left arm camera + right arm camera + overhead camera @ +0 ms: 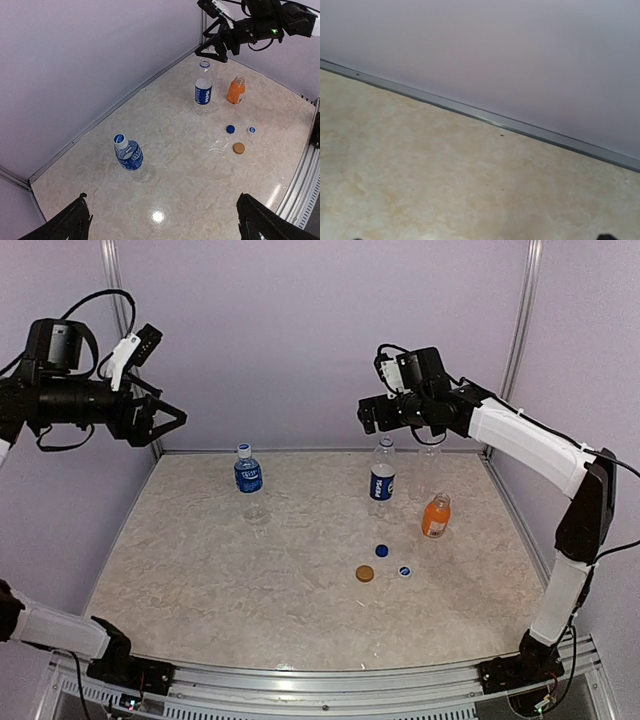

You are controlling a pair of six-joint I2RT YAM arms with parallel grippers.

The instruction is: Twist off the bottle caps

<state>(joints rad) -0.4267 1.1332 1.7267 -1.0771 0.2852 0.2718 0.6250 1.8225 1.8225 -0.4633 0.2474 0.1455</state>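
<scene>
Three bottle caps already lie loose on the bench [200,580], right of the frame's centre: a blue cap [382,550], a blue-and-white cap [405,571] and an orange-brown cap [365,573]. The only cap that appears not yet unscrewed sits on the labelled bottle [248,480] standing alone, above and left of centre. The left end effector [165,422] hangs high at the upper left with its fingers spread and empty. The right end effector [366,418] is also spread wide on nothing, just above the open neck of the middle bottle [382,480], with the orange bottle [435,517] nearby. The main risk is that this light, capped bottle spins or tips if one arm twists without the other gripping its body. The right arm could also clip the open middle bottle while moving away.
</scene>
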